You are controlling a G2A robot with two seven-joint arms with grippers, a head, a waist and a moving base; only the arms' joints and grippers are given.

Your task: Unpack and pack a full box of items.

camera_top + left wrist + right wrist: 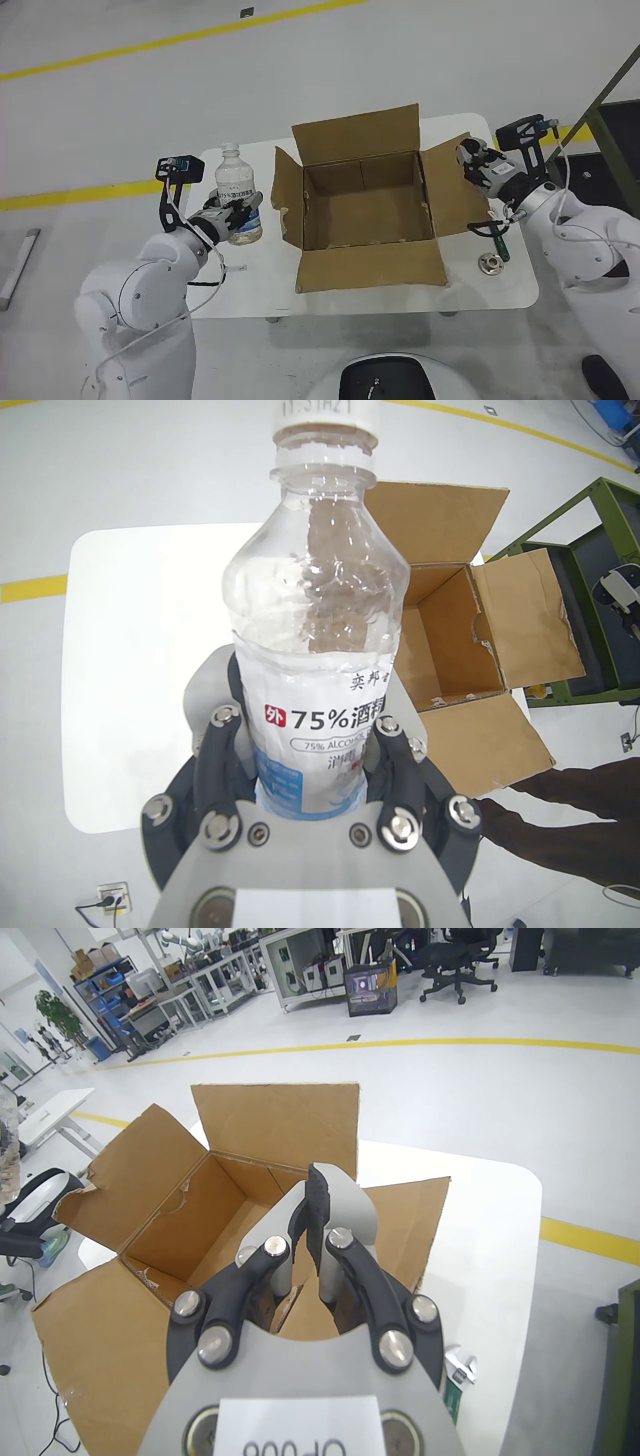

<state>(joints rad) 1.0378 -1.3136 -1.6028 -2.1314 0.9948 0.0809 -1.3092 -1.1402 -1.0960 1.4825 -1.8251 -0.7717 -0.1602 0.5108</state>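
You'll find a printed label [320, 730] on the bottle [315, 610], a code on its cap [325, 417], and a tag [300, 1428], seemingly inverted, on the right gripper [316, 1200].

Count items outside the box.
3: bottle in left gripper, left of box; wrench and round metal part on table, right of box. The box may hide more.

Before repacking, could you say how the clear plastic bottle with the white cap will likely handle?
The clear plastic bottle, gripped low by the left gripper, looks tall and narrow, so probably tippy. It seems liquid-filled: likely heavy. Crinkled walls may dent.
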